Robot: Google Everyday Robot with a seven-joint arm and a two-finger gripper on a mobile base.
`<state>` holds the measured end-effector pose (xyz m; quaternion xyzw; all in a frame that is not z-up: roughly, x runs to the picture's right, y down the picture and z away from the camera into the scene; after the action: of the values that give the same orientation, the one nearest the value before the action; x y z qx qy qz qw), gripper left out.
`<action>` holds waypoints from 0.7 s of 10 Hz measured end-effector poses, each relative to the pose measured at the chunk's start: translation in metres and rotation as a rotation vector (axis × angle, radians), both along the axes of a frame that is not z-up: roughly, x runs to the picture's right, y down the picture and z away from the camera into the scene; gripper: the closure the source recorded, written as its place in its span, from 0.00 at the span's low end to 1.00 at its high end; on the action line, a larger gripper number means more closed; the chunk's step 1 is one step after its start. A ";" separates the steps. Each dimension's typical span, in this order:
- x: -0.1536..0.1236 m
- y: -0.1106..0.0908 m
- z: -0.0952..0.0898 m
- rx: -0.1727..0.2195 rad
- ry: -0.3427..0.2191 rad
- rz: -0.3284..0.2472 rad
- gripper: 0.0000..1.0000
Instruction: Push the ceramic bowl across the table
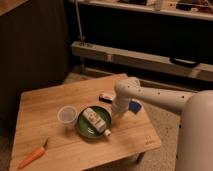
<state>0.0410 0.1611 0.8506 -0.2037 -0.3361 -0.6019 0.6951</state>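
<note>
The ceramic bowl (90, 128) is a shallow dark-green dish near the middle of the light-wood table (45, 107). A whitish tube-like item (96, 120) lies in it, its cap end over the front right rim. The white arm (160, 100) reaches in from the right. The gripper (116, 114) points down at the bowl's right rim, touching or almost touching it. A translucent plastic cup (67, 115) stands just left of the bowl, close to its rim.
An orange carrot (32, 156) lies at the table's front left corner. A small dark packet (106, 97) lies behind and left of the gripper, and a blue object (134, 105) lies to its right. A metal shelf rail (145, 57) runs behind the table.
</note>
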 end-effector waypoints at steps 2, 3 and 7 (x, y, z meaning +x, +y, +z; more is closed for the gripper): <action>-0.024 -0.007 0.000 0.013 -0.050 -0.025 1.00; -0.035 -0.007 -0.001 0.014 -0.072 -0.040 1.00; -0.077 0.003 -0.009 0.026 -0.149 -0.108 1.00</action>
<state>-0.0365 0.1638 0.8414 -0.1673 -0.3677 -0.6562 0.6374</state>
